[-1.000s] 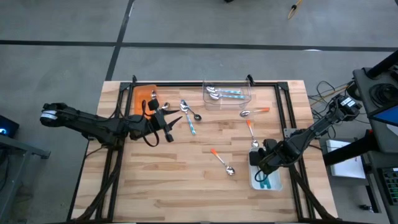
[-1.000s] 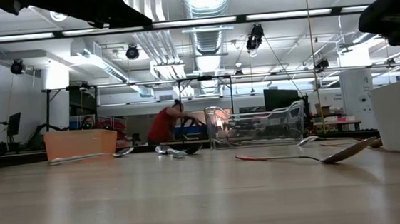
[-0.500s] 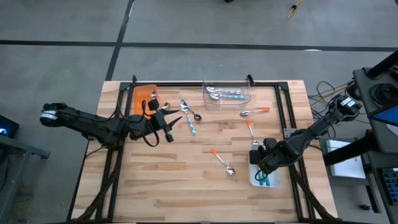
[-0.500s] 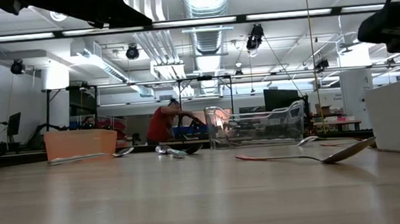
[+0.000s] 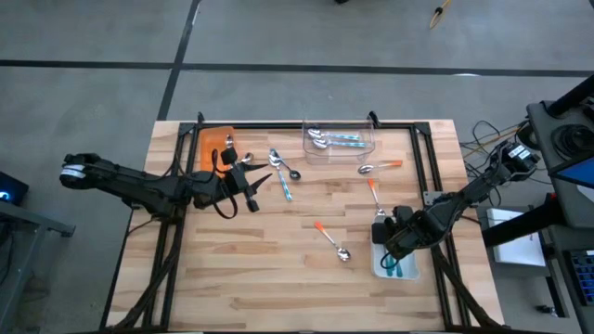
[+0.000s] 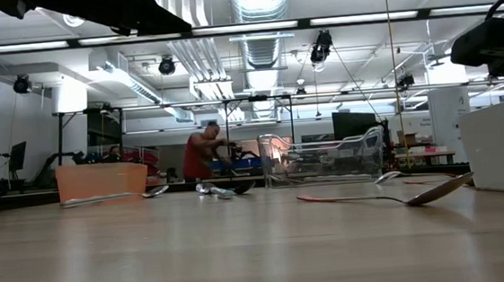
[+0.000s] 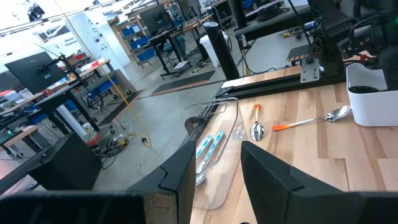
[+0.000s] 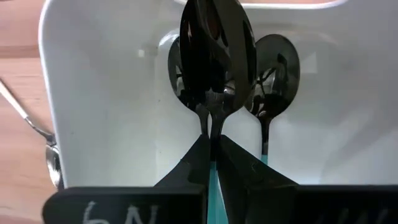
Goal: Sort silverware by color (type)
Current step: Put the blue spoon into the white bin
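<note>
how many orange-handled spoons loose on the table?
3: one right of the clear tray, one just below it, one mid-table. The arms could hide more.

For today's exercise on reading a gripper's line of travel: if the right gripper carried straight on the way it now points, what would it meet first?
The right gripper, shut on a teal-handled spoon, points down into the white tray. Going straight on, the held spoon would probably meet the tray's floor first, beside the two teal spoons already lying there; depth is uncertain.

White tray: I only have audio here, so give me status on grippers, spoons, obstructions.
Right gripper shut on a teal-handled spoon over the white tray, two teal spoons already inside. Left gripper waits above the table's left side. Nothing in the way.
</note>
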### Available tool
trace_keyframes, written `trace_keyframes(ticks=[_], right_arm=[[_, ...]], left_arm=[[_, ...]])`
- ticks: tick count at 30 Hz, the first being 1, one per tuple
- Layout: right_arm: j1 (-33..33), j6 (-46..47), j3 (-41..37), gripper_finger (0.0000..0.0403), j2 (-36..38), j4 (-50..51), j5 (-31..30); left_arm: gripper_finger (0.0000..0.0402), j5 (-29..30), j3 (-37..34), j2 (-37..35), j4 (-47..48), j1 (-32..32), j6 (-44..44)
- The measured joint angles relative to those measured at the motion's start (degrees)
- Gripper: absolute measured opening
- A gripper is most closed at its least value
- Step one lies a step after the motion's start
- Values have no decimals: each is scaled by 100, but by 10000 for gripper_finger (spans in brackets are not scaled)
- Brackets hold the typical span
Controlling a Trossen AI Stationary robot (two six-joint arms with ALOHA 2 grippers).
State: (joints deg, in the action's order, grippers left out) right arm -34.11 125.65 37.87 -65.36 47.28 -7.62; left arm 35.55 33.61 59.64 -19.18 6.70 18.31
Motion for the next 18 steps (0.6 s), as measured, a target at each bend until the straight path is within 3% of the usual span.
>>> trace_keyframes(ticks=[18], right_arm=[[0, 76, -178, 9, 0, -231, 7]], left_arm=[[109, 0, 0, 0, -1, 0, 2]])
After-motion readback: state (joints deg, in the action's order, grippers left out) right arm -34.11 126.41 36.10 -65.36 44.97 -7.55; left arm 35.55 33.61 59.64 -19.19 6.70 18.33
